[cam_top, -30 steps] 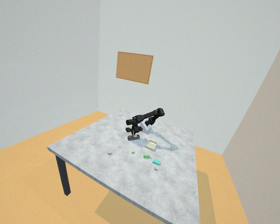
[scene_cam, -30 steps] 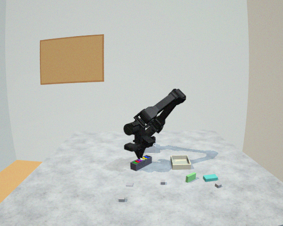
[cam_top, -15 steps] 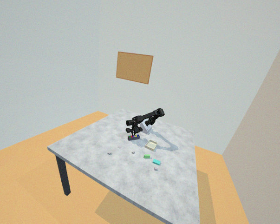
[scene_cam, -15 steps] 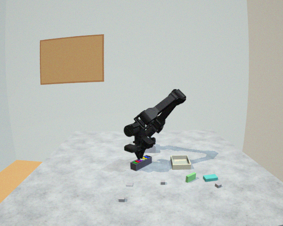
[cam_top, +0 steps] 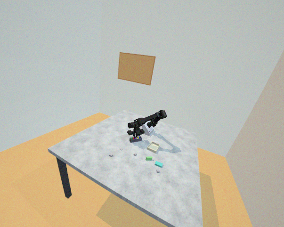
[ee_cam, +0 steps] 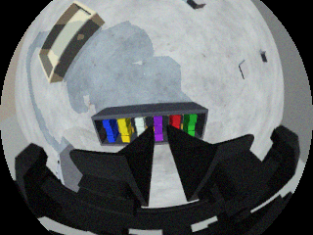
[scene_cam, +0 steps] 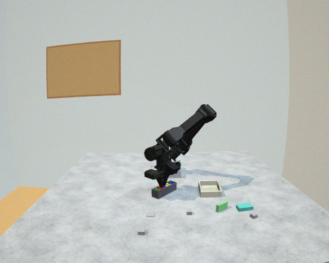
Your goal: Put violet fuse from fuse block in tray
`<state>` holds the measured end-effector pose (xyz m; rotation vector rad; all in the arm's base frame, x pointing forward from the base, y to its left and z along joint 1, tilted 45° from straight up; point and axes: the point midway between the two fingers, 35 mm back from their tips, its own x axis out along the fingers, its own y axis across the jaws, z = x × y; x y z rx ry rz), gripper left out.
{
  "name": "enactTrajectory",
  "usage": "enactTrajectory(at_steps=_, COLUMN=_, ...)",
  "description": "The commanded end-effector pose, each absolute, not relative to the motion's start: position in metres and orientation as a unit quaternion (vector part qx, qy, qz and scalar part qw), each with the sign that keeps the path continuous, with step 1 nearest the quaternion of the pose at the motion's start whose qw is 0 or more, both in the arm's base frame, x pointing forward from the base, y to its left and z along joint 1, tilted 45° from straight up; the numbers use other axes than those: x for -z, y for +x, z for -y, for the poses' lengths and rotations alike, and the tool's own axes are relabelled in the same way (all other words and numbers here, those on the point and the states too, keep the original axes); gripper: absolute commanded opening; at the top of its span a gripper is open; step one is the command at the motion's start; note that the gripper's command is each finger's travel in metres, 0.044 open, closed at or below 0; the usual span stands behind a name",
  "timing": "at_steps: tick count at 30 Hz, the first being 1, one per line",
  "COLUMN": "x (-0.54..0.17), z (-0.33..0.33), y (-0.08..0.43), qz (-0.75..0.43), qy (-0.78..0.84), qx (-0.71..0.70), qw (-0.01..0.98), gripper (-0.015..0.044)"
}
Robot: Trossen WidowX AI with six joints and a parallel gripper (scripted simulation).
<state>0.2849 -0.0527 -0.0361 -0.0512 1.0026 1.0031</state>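
Fingers of the end effector (ee_cam: 159,132) stand narrow, one on each side of the violet fuse (ee_cam: 158,128), not yet gripping it. It stands upright right below them in the fuse block (ee_cam: 152,114), between white and red ones. Farther off, up and to the left in the wrist view, sits the tray (ee_cam: 54,59) on the counter (ee_cam: 215,53).

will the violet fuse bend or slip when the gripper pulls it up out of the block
Probably stiff: the violet fuse looks like a straight, thin blade standing upright in the fuse block. Likely light, being so small. It may slip or tilt, since the gripper has only its narrow top to pinch, close between the white and red fuses.
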Motion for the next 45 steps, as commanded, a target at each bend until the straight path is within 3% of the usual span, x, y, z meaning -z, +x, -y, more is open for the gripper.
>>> enactTrajectory(at_steps=1, x=0.0375, z=0.0494, y=0.2844, qz=-0.461, qy=-0.021, qx=-0.462, qw=0.757, gripper=0.0073)
enactTrajectory(at_steps=8, x=0.0375, z=0.0494, y=0.2844, qz=-0.461, qy=-0.021, qx=-0.462, qw=0.757, gripper=0.0073)
enactTrajectory(at_steps=19, x=0.0373, z=0.0508, y=0.2841, qz=-0.461, qy=-0.023, qx=-0.462, qw=0.757, gripper=0.0)
enactTrajectory(at_steps=45, x=0.0296, z=0.0585, y=0.2831, qz=-0.461, qy=-0.023, qx=-0.462, qw=0.757, gripper=0.0)
